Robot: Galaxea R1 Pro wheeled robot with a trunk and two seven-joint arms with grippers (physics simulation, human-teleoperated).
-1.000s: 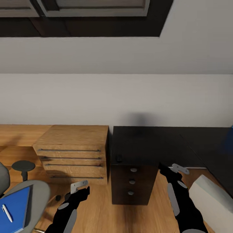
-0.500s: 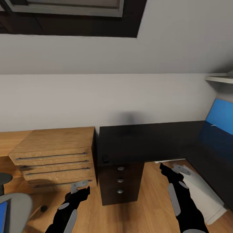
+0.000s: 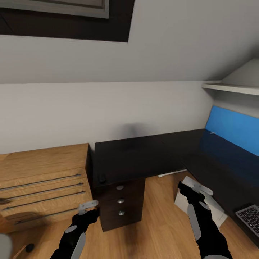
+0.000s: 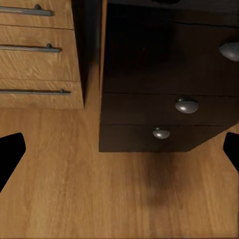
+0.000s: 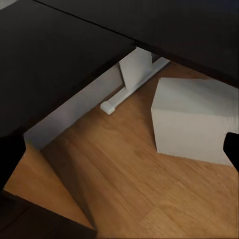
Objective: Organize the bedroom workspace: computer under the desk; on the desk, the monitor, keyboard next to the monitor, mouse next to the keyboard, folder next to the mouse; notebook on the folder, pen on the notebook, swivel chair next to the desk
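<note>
The white-grey computer (image 3: 199,201) stands on the plank floor (image 3: 158,230) under the L-shaped black worktop (image 3: 144,156), partly hidden by the right pincer (image 3: 196,187), which hangs just in front of it, spread and holding nothing. A keyboard (image 3: 250,217) lies on the worktop's right wing, below the blue back panel (image 3: 233,129). A small black mouse (image 3: 102,177) sits near the worktop's left edge, above the black unit of 3 closed drawers (image 3: 120,205). The left pincer (image 3: 88,207), spread and empty, hovers between that unit and the wooden chest (image 3: 43,187), whose 4 drawers are closed.

The computer (image 5: 191,122) stands on the wood floor (image 5: 124,184) beside the desk (image 5: 55,55) leg.
</note>
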